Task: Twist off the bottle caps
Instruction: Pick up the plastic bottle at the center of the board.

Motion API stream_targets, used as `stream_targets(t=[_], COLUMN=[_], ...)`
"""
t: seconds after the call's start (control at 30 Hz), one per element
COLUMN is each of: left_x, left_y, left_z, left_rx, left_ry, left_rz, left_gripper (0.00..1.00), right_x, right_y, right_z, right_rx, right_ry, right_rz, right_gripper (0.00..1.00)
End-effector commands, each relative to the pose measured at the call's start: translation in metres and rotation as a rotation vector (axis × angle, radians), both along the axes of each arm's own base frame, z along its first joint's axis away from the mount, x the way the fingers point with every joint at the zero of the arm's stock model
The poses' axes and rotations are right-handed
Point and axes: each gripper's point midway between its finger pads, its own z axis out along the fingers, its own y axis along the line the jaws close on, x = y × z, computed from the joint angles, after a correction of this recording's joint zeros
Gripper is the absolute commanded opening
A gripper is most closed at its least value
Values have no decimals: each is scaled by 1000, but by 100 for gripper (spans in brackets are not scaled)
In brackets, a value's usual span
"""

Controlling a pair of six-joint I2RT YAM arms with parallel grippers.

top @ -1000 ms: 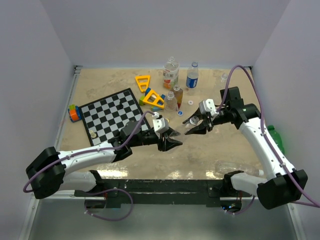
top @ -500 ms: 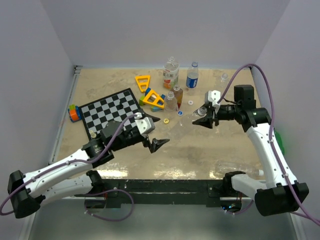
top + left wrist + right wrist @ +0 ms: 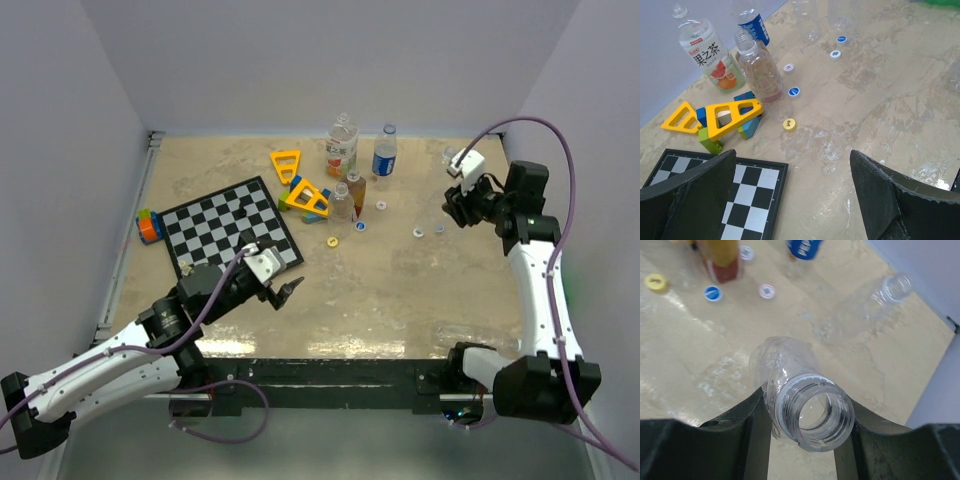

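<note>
Clear, thin plastic filled the right claw [image 3: 809,407]: its black fingers were pinched on the threaded neck of the held bottle [image 3: 785,360], already uncapped, its crinkled body hanging over the tabletop [image 3: 700,370]. The left claw [image 3: 792,185] was spread wide and empty beside the chessboard [image 3: 740,200].

The likeliest trouble was that soft wall. Too hard a squeeze could buckle the neck, while too light a one could let the smooth ridged ring slip, and the round bottle would roll among the loose caps.

Further out lay small flat discs, a yellow cap [image 3: 789,124] and a blue cap [image 3: 794,91], just beside an upright open bottle [image 3: 760,75]. The blue-labelled bottle [image 3: 384,158] seemed uncapped, though it was too small to be sure. If so, it no longer needed one claw to brace its slick body while the other twisted.
</note>
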Motion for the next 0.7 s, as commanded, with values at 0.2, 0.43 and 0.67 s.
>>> stream_targets(t=[0.2,0.43,0.67], left_x=[2,2,1], left_y=[7,6,5], left_z=[13,12,12], left_rx=[-36,-32,-33], left_ry=[-49,-51,-51], left_rz=[28,19,15], left_gripper=[100,100,100], right_x=[78,105,122], right_y=[-92,-108,-116], right_z=[-4,-27,-48], right_rx=[13,19,-1], right_ry=[-85,-49,-5], right_rz=[-311,-336,-341], right_gripper=[19,20,22])
